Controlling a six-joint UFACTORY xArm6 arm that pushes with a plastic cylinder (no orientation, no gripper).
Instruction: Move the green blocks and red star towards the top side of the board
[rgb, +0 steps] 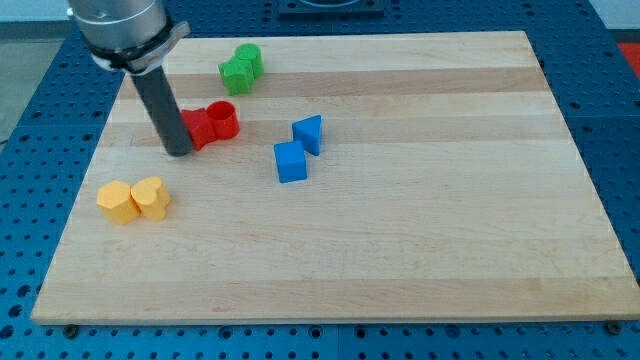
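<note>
Camera view: my tip (179, 152) touches red star (200, 128) from the left — a push risks sideways skid, dragging red ring (225, 118) along. Green blocks (240, 68) near bench (420, 260) top. No claw on this rod — nothing held.

— How was the light?

— Bright and even, probably from overhead. The wooden board (400, 200) showed no hot glare, only a soft pale sheen.

— Shadows?

— Short and soft. The yellow blocks (133, 200) and the blue blocks (299, 148) cast small dark edges close to their bases, and the rod darkened the wood around my tip (179, 152).

— Sharpness?

— Mostly crisp. The arm's housing at the far left looked slightly soft, and the board's edges ran straight, without obvious distortion.
</note>
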